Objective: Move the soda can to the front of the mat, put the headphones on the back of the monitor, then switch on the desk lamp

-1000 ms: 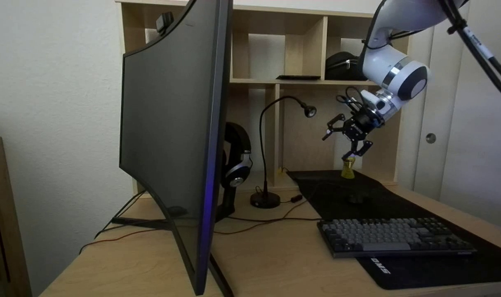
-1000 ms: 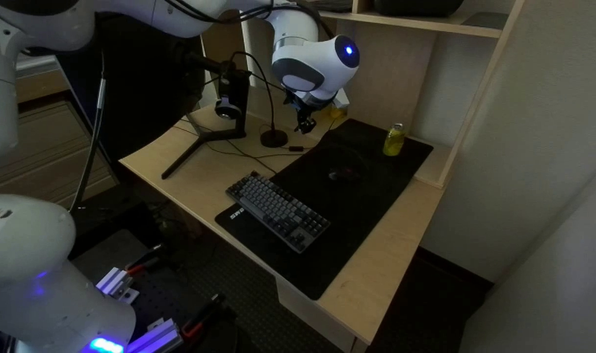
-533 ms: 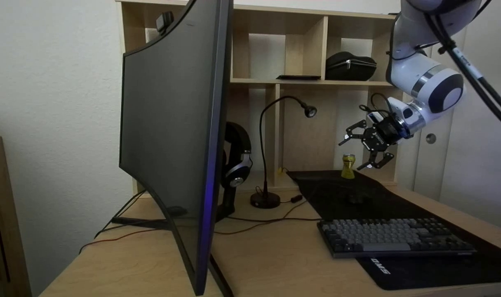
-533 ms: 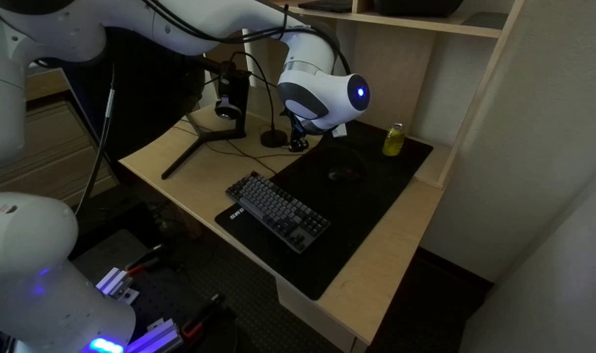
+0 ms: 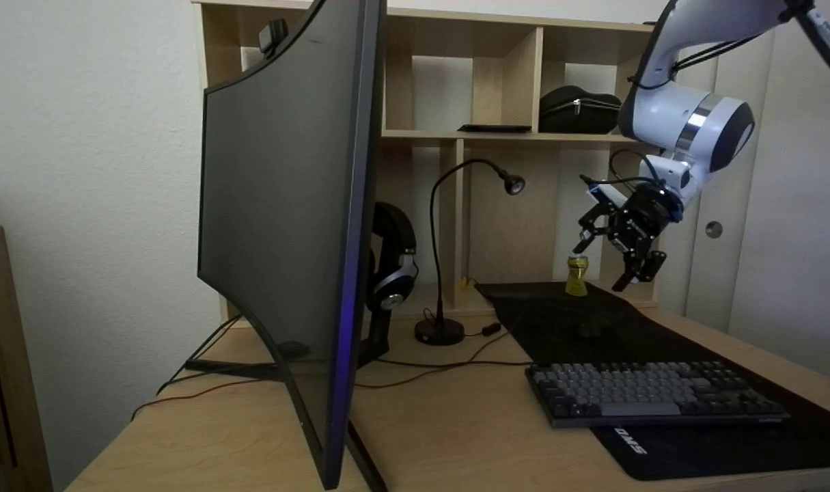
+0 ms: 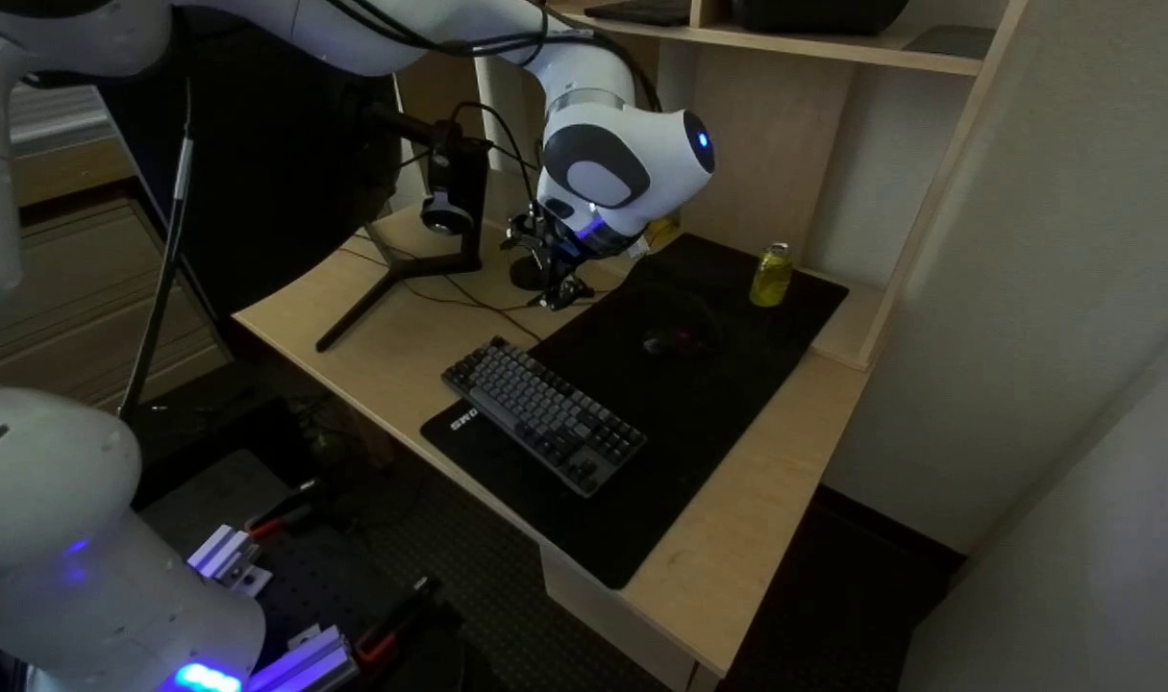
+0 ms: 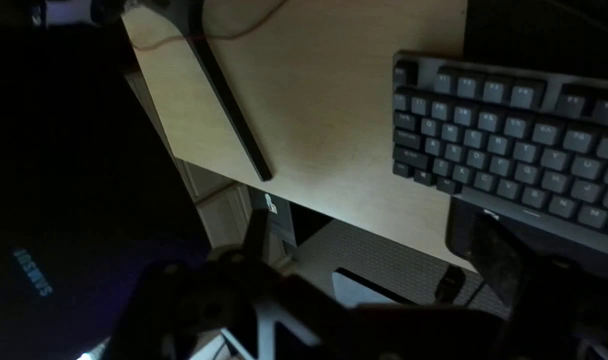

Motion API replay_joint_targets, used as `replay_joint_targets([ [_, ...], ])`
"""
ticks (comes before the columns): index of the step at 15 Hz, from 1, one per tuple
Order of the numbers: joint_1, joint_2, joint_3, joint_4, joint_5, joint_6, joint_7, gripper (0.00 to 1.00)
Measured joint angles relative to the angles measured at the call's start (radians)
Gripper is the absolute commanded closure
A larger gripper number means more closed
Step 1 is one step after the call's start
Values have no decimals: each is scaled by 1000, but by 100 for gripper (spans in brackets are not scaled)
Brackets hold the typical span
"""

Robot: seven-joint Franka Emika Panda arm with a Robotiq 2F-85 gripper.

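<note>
In an exterior view the hand (image 5: pixel 599 266) hangs right of centre, tilted down to the left, its jaws standing wide apart; the white arm (image 5: pixel 691 119) reaches in from the upper right corner. The tip of the upper jaw shows just above the yellowish-green soda can (image 5: pixel 576 276), but the two are well apart: in an exterior view the can stands upright near the upper right end of the black mat (image 6: pixel 660 452), while the hand is at upper centre, in front of the lamp's base. The keyboard (image 6: pixel 545 413) lies partly on the mat and partly on the worktop (image 6: pixel 766 471).

The curved monitor (image 5: pixel 285 191) fills the left half of an exterior view, with the black headphones (image 5: pixel 394 290) showing past its right edge, hung on the black stand that shows below them. The desk lamp (image 5: pixel 436 253) stands upright mid-frame, neck arched to the right.

In the wrist view the blurred fingers (image 7: pixel 496 255) come in from the bottom, the keyboard at right, the monitor dark at left with pale lettering.
</note>
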Motion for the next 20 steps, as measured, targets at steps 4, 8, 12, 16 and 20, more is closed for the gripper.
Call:
replay_joint_targets([
  [4,-113,-132,133,14,-155,7,-13,0],
  [8,-307,-143,394,56,-283,1,-83,0],
  [12,-413,-127,587,148,-414,-43,-132,0],
  [16,-452,-82,674,234,-486,-88,-200,0],
  [20,-462,-64,704,248,-557,-91,-238,0],
])
